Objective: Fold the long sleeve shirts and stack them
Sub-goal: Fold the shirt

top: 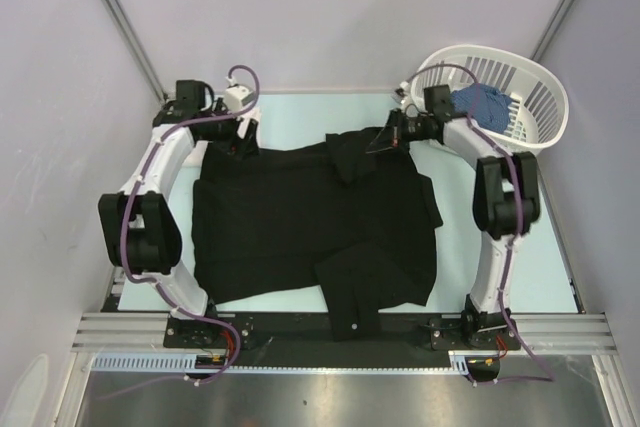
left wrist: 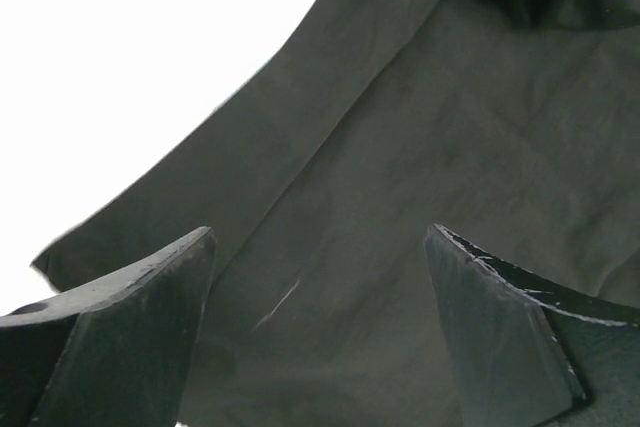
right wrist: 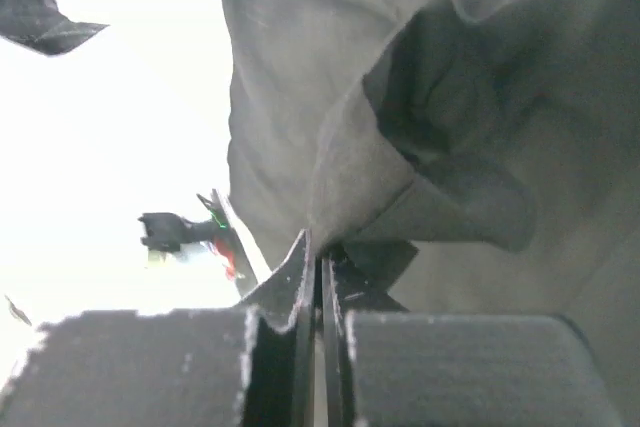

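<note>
The black shirt [top: 300,217] lies spread over the middle of the table, a sleeve folded across its front right and hanging past the near edge. My left gripper [top: 243,139] is open over the shirt's far left corner, its jaws wide apart above the black cloth [left wrist: 400,197]. My right gripper [top: 385,139] is shut on a fold of the black shirt [right wrist: 400,147] at its far right edge near the collar. The white shirt is mostly hidden behind my left arm.
A white slatted basket [top: 535,87] stands at the far right and holds blue cloth [top: 483,105]. Pale walls close in on the left, back and right. A metal rail [top: 340,327] runs along the near edge.
</note>
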You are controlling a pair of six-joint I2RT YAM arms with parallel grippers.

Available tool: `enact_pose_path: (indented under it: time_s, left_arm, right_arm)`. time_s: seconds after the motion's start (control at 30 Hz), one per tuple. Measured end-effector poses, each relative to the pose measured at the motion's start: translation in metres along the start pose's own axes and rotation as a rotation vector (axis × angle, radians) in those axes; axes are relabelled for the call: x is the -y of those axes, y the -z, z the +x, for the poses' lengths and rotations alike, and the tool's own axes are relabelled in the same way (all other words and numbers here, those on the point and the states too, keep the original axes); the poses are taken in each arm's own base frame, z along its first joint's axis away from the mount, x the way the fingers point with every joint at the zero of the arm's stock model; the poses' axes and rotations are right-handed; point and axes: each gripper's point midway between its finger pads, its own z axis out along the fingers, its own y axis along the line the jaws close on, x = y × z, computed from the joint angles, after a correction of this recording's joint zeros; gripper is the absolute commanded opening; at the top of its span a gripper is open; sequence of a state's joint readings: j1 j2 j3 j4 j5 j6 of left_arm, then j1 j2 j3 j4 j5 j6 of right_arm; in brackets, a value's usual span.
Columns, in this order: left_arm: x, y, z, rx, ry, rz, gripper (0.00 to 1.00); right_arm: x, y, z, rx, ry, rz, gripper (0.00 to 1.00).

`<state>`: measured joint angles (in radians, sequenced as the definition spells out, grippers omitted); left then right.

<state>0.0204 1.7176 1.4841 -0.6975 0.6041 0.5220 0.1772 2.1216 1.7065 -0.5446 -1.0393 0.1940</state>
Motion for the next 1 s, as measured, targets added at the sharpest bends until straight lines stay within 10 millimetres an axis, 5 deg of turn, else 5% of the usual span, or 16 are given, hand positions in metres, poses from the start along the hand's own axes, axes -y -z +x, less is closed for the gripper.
enact_pose_path:
  time_s: [0.2,0.47,0.63,0.8,1.0]
  left_arm:
    - [0.058,-0.029,-0.046,0.048,-0.064,0.006,0.99]
    - [0.170,-0.057,-0.118,0.267,-0.280,0.094,0.99]
    - [0.181,-0.077,-0.141,0.354,-0.346,0.089,0.98]
    - [0.174,-0.109,-0.127,0.311,-0.348,0.097,0.89]
    - [0.172,-0.127,-0.118,0.269,-0.330,0.100,0.45]
  right_arm:
    - [-0.019,0.027,-0.029,0.303,-0.285,0.066,0.00]
    - [-0.025,0.012,-0.052,0.479,-0.619,0.157,0.00]
    - [-0.036,0.005,-0.052,0.496,-0.652,0.158,0.00]
    - [-0.047,0.014,-0.060,0.534,-0.601,0.162,0.00]
    - [-0.067,0.024,-0.081,0.577,-0.476,0.162,0.00]
